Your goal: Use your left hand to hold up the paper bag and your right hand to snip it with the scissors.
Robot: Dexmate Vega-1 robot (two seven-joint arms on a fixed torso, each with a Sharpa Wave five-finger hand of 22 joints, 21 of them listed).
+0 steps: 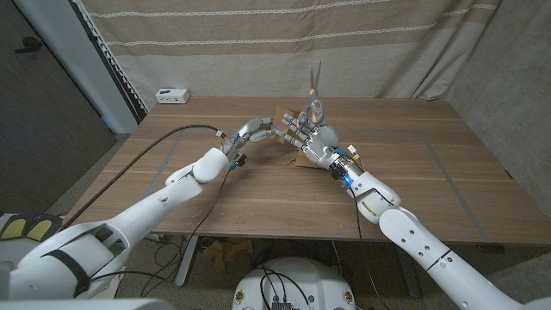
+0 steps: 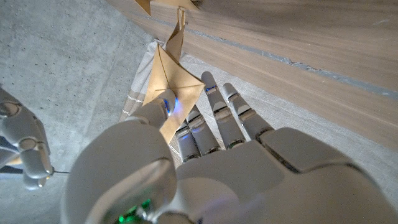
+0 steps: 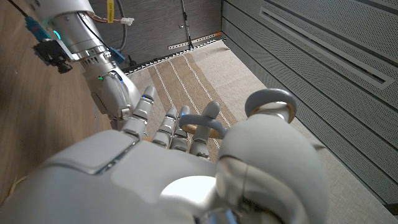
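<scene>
Over the middle of the table, near its far edge, my left hand (image 1: 258, 130) pinches a brown paper bag (image 1: 283, 120) and holds it up. In the left wrist view the folded bag (image 2: 171, 81) sits between the thumb and fingers of my left hand (image 2: 205, 162). My right hand (image 1: 313, 139) is right beside the bag and hides much of it. It grips grey-handled scissors (image 1: 315, 95) with the blades pointing up. The scissor loops (image 3: 270, 102) ring the thumb and a finger of my right hand (image 3: 186, 180), and my left hand (image 3: 121, 93) is close ahead.
A small white box (image 1: 172, 95) stands at the table's (image 1: 413, 189) far left corner. A striped curtain (image 1: 258, 43) hangs just behind the far edge. A black cable (image 1: 164, 142) runs along my left arm.
</scene>
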